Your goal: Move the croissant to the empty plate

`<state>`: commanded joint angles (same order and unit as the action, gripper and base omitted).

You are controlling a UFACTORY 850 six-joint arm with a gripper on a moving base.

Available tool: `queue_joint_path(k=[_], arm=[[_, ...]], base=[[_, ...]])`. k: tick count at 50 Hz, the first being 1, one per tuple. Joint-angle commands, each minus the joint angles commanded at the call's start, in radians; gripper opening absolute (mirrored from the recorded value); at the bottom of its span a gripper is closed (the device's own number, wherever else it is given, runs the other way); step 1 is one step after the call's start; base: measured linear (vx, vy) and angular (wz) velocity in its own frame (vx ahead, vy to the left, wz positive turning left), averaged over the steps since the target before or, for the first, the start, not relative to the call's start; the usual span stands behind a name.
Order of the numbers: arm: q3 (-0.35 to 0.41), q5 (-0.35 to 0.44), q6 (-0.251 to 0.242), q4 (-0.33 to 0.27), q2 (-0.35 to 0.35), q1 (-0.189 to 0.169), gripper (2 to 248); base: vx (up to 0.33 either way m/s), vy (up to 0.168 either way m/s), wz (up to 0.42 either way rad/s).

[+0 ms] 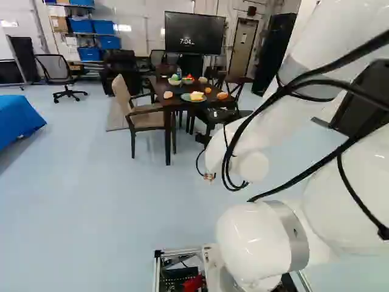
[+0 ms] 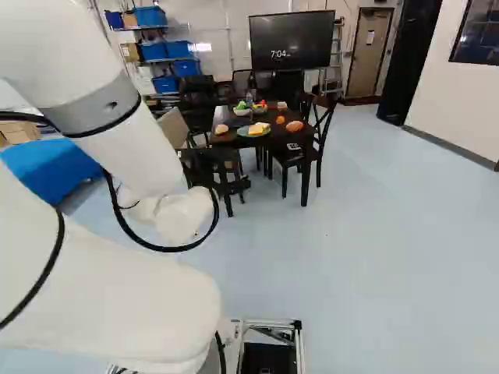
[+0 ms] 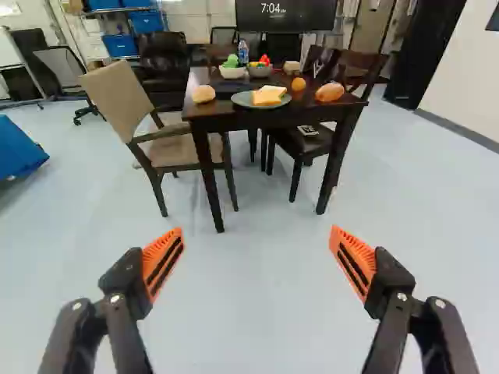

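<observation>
White digits "7:04" legible on the large dark screen (image 3: 287, 22) beyond the table (image 3: 257, 119), in all three views; small letters right after them read "AM" in the wrist view. Pale notice (image 2: 370, 37) on the door (image 2: 366, 68) right of the screen: print too small to make out. Dark marks on the small pale object (image 3: 308, 131) on the dark chair seat (image 3: 295, 142) by the table, likewise unreadable.

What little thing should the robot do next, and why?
Probably roll its base a bit closer to the table. The gripper is open and holds nothing, and floor lies between it and the table, where the plate is.
</observation>
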<state>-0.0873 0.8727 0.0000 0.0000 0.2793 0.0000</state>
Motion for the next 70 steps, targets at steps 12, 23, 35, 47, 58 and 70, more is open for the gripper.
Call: queue_joint_path(k=[12, 23, 35, 47, 58, 70], arm=[[0.0, 0.0, 0.0, 0.0, 0.0, 0.0, 247], [0.0, 0.0, 0.0, 0.0, 0.0, 0.0, 247], [0.0, 0.0, 0.0, 0.0, 0.0, 0.0, 247], [0.0, 0.0, 0.0, 0.0, 0.0, 0.0, 247], [0.0, 0.0, 0.0, 0.0, 0.0, 0.0, 247], [0.0, 0.0, 0.0, 0.0, 0.0, 0.0, 247]], base=[[0.0, 0.0, 0.0], [0.0, 0.0, 0.0], [0.0, 0.0, 0.0], [0.018, 0.006, 0.009], [0.077, -0.041, 0.018], [0.109, -0.085, 0.004]])
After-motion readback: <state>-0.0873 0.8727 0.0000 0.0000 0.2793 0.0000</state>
